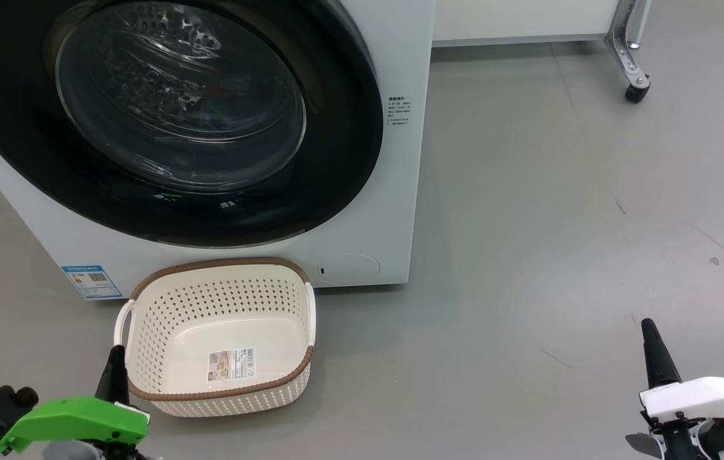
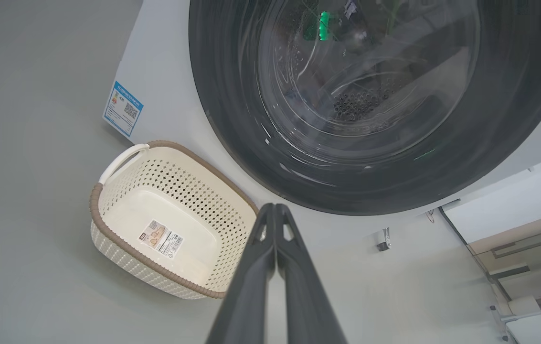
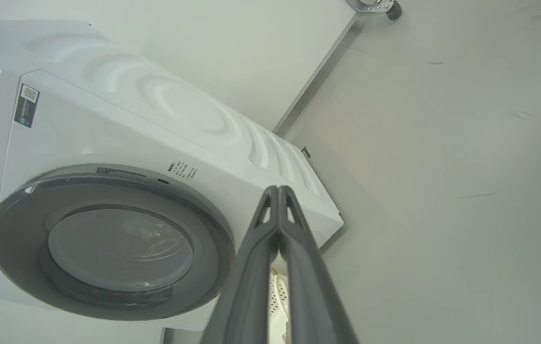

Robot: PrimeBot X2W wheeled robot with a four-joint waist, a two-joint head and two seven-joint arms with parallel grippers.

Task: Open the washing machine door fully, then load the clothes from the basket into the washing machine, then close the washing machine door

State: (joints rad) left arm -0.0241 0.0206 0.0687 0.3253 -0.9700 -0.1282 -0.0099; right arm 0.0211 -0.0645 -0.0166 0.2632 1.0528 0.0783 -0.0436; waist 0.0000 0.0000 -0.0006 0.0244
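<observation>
The washing machine (image 1: 403, 191) fills the upper left of the head view, and its door (image 1: 342, 160) lies flush against the front, black ring around the glass. On the floor right below it stands the basket (image 1: 221, 263), holding nothing but its label. The clothes are out of view. My left gripper (image 1: 116, 358) is shut, just left of the basket's near corner. My right gripper (image 1: 650, 332) is shut over bare floor, far to the right. In the left wrist view, the left gripper (image 2: 275, 208) points between the basket (image 2: 92, 205) and the door (image 2: 222, 119). The right gripper (image 3: 278, 190) faces the machine (image 3: 108, 134) and its door (image 3: 17, 234).
A blue QR sticker (image 1: 91, 281) sits low on the machine's front, left of the basket. A metal leg with a caster (image 1: 634, 80) stands at the back right under a white panel (image 1: 521, 19). Grey floor (image 1: 560, 223) stretches to the right of the machine.
</observation>
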